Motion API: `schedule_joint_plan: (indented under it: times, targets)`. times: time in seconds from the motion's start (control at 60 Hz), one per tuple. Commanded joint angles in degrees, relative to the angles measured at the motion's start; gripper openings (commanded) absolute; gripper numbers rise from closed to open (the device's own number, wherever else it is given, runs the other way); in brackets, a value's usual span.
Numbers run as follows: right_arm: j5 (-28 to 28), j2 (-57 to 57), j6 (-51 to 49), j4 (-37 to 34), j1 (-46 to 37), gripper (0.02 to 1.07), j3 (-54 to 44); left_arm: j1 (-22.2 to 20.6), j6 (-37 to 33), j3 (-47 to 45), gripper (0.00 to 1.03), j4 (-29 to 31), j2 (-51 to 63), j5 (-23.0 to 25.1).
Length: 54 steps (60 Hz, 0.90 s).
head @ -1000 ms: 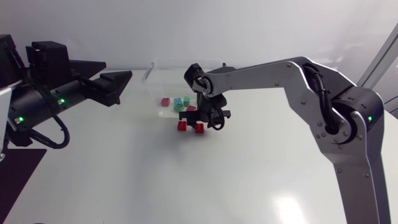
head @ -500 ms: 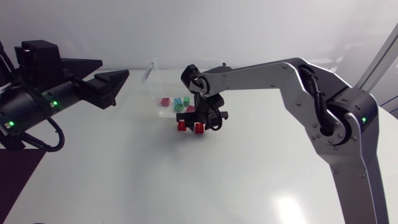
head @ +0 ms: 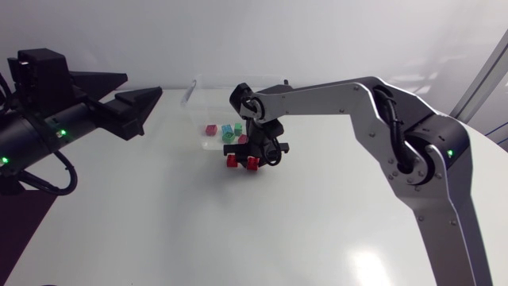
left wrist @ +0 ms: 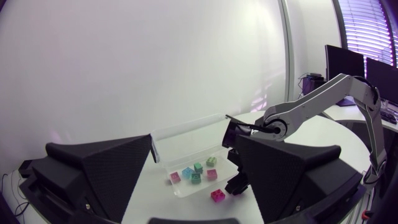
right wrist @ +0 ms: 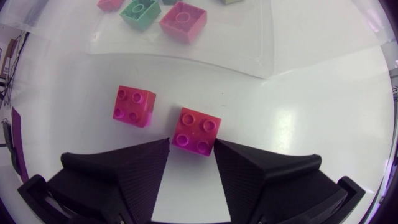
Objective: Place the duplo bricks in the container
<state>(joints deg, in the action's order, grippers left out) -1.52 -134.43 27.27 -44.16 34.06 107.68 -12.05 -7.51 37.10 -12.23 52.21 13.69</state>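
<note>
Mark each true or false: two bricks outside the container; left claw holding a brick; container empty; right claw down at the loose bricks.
1. A red brick and a pinker brick lie on the table outside the container. True.
2. The left claw holds a brick. False: it is open, empty and well away from the bricks.
3. The container is empty. False: several bricks lie in it.
4. The right claw is down at the two loose bricks. True.
</note>
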Motion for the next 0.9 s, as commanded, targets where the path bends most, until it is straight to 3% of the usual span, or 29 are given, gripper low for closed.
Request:
schedule_joint_plan:
  times: [0.0, 0.233, 0.483, 0.883]
  targets:
    - [0.2, -2.2, 1.4, -1.0, -0.2, 0.52, 1.7, 0.5, -0.3, -1.7, 0.94, 0.4, -1.0, 0.9]
    - [0.7, -2.9, 1.6, -1.1, -0.9, 0.45, 2.4, 0.5, -0.8, -2.6, 0.94, 0.3, -1.5, 1.4]
    - [0.8, -1.4, 1.3, -0.2, -0.7, 0.44, -0.5, 0.5, -1.3, -3.0, 0.94, 0.9, -1.5, 1.4]
    - [-4.5, 17.4, -2.8, 7.9, 4.1, 0.44, -14.7, 1.6, -3.1, -4.2, 0.94, 6.1, -1.9, 2.3]
